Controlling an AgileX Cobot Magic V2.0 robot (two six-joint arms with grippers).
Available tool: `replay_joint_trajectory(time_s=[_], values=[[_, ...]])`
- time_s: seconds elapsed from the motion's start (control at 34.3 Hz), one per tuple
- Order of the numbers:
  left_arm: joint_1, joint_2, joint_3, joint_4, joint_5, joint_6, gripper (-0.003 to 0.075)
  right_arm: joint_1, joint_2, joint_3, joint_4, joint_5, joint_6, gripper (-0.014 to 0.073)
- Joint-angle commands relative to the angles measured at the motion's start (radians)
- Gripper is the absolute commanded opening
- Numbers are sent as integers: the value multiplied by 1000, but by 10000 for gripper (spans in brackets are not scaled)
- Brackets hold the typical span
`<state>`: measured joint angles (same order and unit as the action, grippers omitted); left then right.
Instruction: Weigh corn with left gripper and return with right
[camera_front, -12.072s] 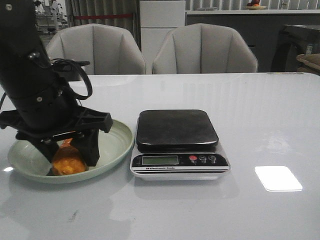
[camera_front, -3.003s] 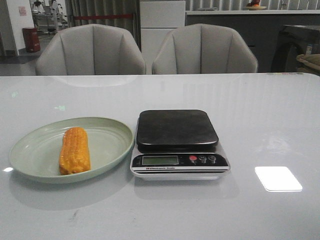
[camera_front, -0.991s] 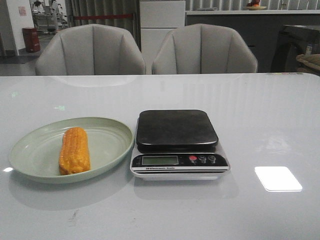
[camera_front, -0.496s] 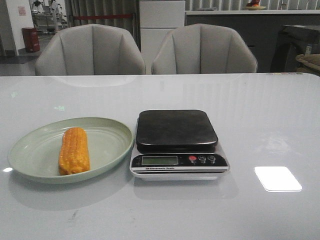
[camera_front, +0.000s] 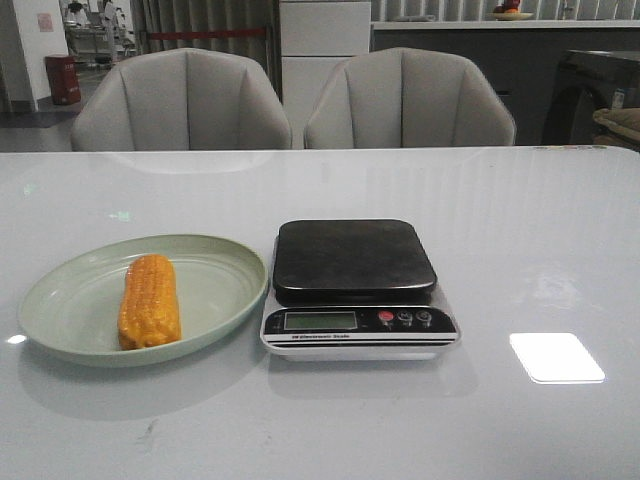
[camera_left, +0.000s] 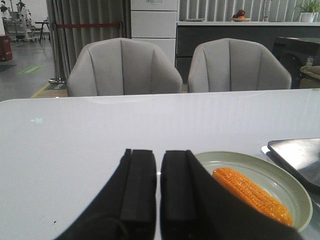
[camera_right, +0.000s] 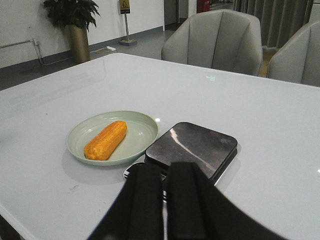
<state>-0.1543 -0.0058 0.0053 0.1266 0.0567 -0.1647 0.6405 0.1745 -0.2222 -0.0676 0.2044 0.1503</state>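
Observation:
The orange-yellow corn (camera_front: 149, 301) lies lengthwise in the pale green plate (camera_front: 219, 280) at the table's left; it also shows as the corn (camera_left: 252, 194) and the corn (camera_right: 106, 140) in the wrist views. The scale (camera_front: 355, 286) with its dark platform (camera_front: 352, 258) stands empty just right of the plate. Neither arm appears in the front view. My left gripper (camera_left: 158, 157) is shut with nothing held, back from the plate (camera_left: 287, 182). My right gripper (camera_right: 163, 172) is shut and empty too, pulled back above the scale (camera_right: 192, 146).
Two grey chairs (camera_front: 183, 100) (camera_front: 408, 98) stand behind the table's far edge. A bright light patch (camera_front: 556, 356) reflects on the glossy white tabletop right of the scale. A potted plant (camera_right: 75, 22) stands on the floor beyond the table.
Twelve seconds ago my left arm stood over the plate with its fingers around the corn; it has since withdrawn out of the front view. Over the last second nothing has moved.

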Motion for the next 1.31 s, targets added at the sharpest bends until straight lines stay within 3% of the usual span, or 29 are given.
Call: replay_joint_trajectory(time_s=[0.0,0.7,0.85,0.99,1.14,1.28], values=[[-3,-20,33,-12,-77,3,144,-5,8,-27,-13,-86,-11,193],[-3,-20,33,-12,-77,3,144,-25,8,-24,-13,-85,-11,193],[-3,-20,33,-12,-77,3,144,-150,8,-24,-13,-86,-11,193],[-3,-20,33,-12,-77,3,144,-341,8,2,-13,-104,-11,193],[-3,-20,33,-12,-77,3,144,-503,0,89,-13,-196,-11,193],[-3,-20,33,-12,-77,3,144,-550,-44,183,-13,-315,-11,193]])
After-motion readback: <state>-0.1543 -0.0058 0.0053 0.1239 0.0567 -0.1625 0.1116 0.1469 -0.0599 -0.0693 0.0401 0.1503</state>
